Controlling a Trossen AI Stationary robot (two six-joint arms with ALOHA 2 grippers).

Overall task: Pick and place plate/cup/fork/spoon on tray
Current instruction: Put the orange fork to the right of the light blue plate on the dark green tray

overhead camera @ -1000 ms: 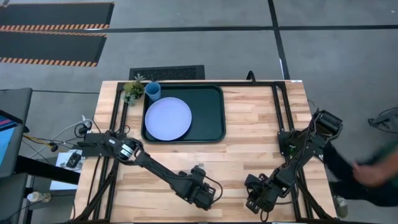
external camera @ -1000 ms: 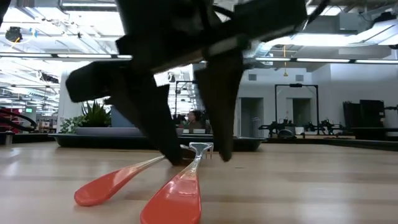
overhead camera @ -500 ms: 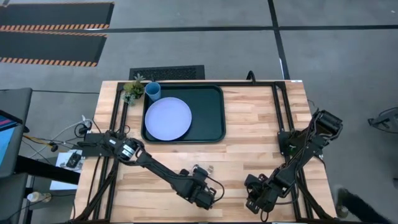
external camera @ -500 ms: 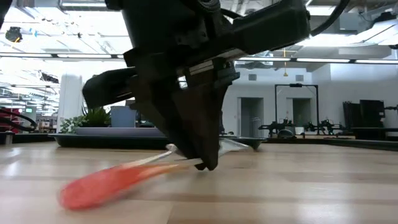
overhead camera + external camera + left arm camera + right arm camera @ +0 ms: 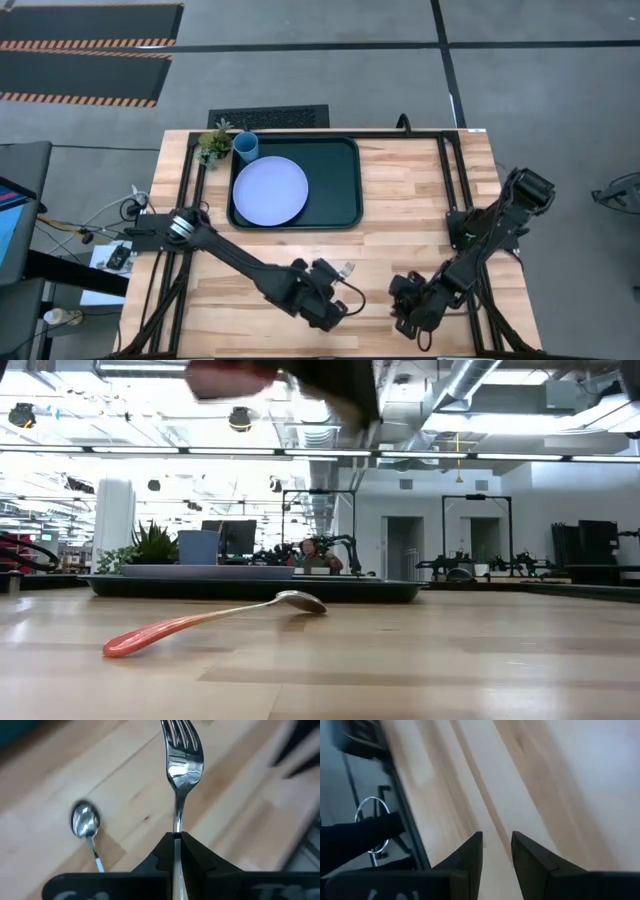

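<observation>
Fork (image 5: 179, 770) clamped in left pincer (image 5: 177, 840), lifted off surface (image 5: 400, 250); spoon (image 5: 200, 622) remains. Next: carry to tray (image 5: 335, 180), lower centre to upper centre.

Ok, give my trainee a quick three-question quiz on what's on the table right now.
1. True or false: the left claw is shut on the fork.
2. Which item lies on the tray? A) plate B) spoon C) fork
3. Fill in: the spoon lies on the ____, outside the tray.

Key:
1. True. The wrist view shows the fork's neck pinched between the fingers, tines pointing away.
2. A. The plate sits in the tray's left half; the cup stands at the tray's far left corner.
3. Table. The spoon rests flat on the wood, bowl toward the tray.
</observation>
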